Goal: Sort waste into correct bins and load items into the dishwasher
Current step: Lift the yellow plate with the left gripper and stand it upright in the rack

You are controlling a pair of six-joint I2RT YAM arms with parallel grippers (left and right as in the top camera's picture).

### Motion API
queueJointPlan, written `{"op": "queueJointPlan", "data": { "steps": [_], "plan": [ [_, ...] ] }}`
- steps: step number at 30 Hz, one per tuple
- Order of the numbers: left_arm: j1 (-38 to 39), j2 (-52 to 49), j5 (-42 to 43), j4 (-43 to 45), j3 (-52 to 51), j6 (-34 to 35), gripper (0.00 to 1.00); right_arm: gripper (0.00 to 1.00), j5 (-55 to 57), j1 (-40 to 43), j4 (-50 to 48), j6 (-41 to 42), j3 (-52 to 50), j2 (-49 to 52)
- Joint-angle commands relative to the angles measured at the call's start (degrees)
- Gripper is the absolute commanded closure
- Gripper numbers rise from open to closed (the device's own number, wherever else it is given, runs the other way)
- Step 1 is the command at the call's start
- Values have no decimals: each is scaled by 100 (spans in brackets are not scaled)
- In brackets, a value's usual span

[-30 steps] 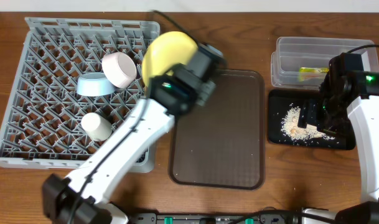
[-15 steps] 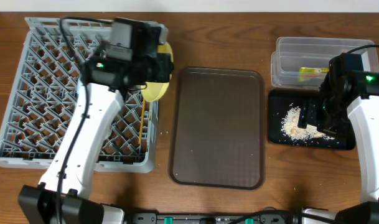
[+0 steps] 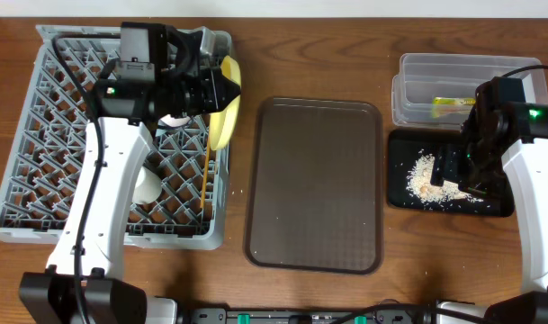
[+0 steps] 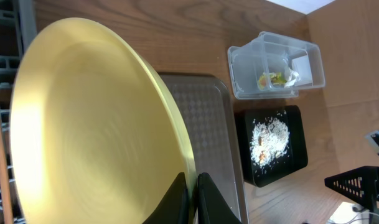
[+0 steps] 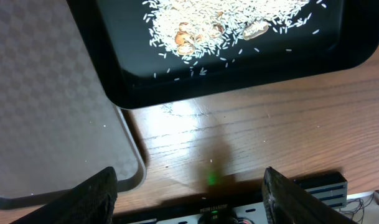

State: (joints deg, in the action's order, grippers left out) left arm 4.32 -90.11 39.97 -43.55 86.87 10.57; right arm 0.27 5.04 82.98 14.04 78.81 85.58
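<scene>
My left gripper point(image 3: 212, 90) is shut on the rim of the round yellow plate point(image 3: 223, 117), holding it on edge over the right side of the grey dish rack point(image 3: 49, 198). The wrist view shows the plate point(image 4: 96, 124) pinched between the fingers point(image 4: 193, 199). A white cup point(image 3: 148, 184) lies in the rack, and wooden chopsticks point(image 3: 205, 184) stand at its right edge. The bowls are hidden by my arm. My right gripper point(image 5: 189, 193) is open and empty above the black tray point(image 3: 494, 205), which holds beige crumbs point(image 3: 424, 175). The clear tub point(image 3: 417, 67) holds the green-and-orange wrapper point(image 3: 449, 104).
A large dark brown serving tray point(image 3: 315, 184) lies between the rack and the bins. The brown tray's corner point(image 5: 52, 124) shows in the right wrist view beside the black tray point(image 5: 226, 81). A black strip runs along the table's front edge.
My left arm has swung the yellow plate from above the rack's back right corner and the table beside it a little leftward to the rack's right edge and turned it on edge. The right arm has not moved.
</scene>
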Motion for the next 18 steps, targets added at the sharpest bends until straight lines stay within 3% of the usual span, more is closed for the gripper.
{"op": "queueJointPlan", "data": {
  "steps": [1, 12, 14, 15, 18],
  "plan": [
    [-181, -15, 160, -15, -142, 24, 92, 28, 81, 26, 20, 68, 90, -98],
    [-629, -57, 13, -20, -632, 4, 92, 28, 81, 24, 20, 68, 90, -98],
    [-704, -57, -151, -37, -632, 4, 83, 27, 81, 24, 17, 68, 90, -98],
    [-752, -57, -323, -57, -632, 4, 67, 28, 81, 24, 20, 68, 90, -98],
    [-802, -57, -623, -57, -632, 2, 45, 28, 81, 24, 22, 68, 90, -98]
  ]
}}
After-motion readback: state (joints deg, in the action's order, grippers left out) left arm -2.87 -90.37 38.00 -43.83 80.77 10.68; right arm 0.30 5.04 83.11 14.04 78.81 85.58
